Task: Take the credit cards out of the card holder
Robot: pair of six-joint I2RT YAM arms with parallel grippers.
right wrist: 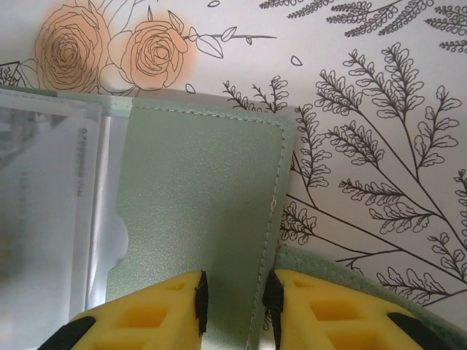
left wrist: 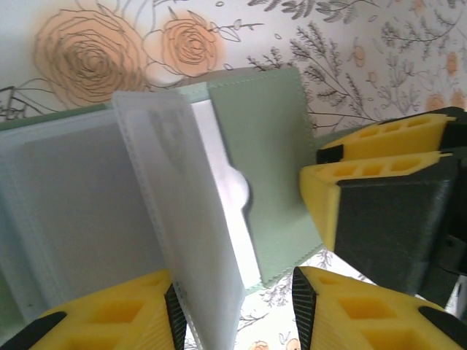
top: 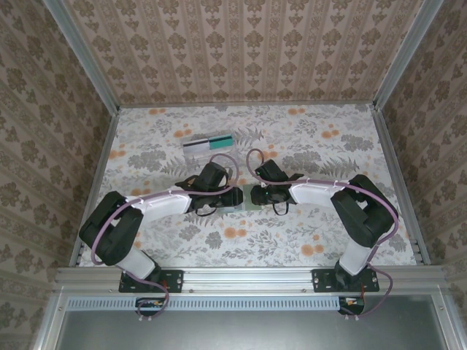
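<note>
Green card holder (left wrist: 270,146), lying open at the middle of the floral table (top: 328,146), between the two grippers. Left gripper (left wrist: 233,295): jaws part-open astride an upright clear sleeve (left wrist: 197,219); whether they grip it cannot be told. Right gripper (right wrist: 235,292): jaws part-open at the holder's right cover edge.

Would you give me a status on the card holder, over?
Right fingers stand apart at the card holder's cover. Left fingers open around its clear sleeve. Clear box sits apart, behind.
</note>
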